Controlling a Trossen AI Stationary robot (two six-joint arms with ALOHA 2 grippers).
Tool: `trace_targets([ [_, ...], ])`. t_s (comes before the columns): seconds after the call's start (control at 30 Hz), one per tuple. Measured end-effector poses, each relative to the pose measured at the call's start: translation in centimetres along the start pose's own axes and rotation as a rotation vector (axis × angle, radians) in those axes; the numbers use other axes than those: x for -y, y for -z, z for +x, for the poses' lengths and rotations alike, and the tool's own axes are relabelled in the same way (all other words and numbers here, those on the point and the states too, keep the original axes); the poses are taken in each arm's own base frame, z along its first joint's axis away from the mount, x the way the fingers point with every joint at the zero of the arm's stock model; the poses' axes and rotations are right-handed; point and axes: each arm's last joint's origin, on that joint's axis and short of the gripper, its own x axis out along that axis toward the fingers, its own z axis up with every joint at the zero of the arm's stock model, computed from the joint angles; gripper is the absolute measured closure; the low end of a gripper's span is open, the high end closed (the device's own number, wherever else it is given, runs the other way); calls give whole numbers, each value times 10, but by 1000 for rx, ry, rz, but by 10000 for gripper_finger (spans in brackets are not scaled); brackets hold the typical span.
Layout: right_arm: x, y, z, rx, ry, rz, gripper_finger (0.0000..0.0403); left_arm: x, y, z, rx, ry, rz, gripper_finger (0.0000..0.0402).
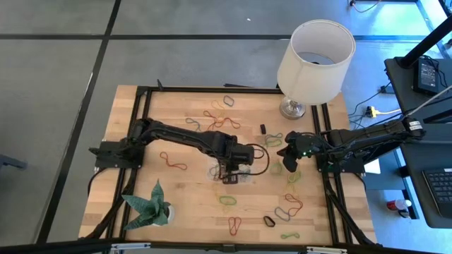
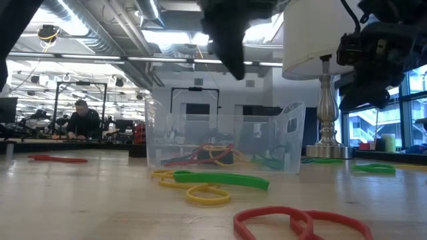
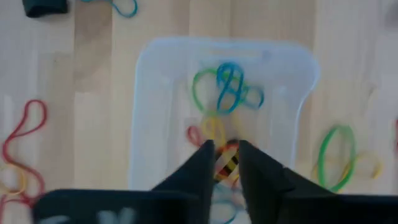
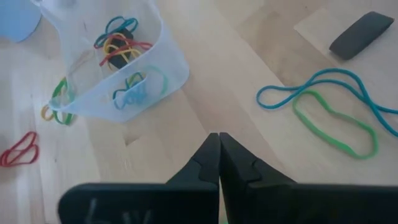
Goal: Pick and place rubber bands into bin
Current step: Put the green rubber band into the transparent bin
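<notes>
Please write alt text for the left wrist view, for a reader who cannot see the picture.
The left gripper hangs over the clear plastic bin, fingers slightly apart with nothing between them. Green and blue bands lie inside the bin, which rests on a pale wooden table. Outside it lie a red band and a green band.

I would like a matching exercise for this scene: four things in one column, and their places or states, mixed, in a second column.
Things:
1. left gripper
2. right gripper
3. lamp
4. paper plant

Places or states:
A. shut, holding nothing
B. over the bin, with nothing between its fingers
C. at the table's near left corner
D. at the table's far right corner

Pairs: 1-B, 2-A, 3-D, 4-C
</notes>
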Motion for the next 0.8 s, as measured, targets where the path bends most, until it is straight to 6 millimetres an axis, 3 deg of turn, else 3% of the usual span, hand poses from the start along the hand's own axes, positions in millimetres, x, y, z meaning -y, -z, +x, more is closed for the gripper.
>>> trace_targets([
  [0.1, -3, 2, -1, 3, -8, -3, 401, -7, 12, -3, -15, 9, 26, 392],
  [0.2, -10, -1, -4, 18, 8, 13, 401, -15, 32, -4, -12, 11, 22, 398],
  [0.37, -24, -11, -1, 6, 54, 47, 402, -28, 72, -20, 165, 52, -21, 399],
  [0.6, -36, -18, 14, -183, 295, 190, 403, -47, 142, -48, 308, 62, -82, 400],
  [0.8, -40, -12, 31, -369, 481, 350, 390, -60, 191, -65, 397, 50, -131, 400],
])
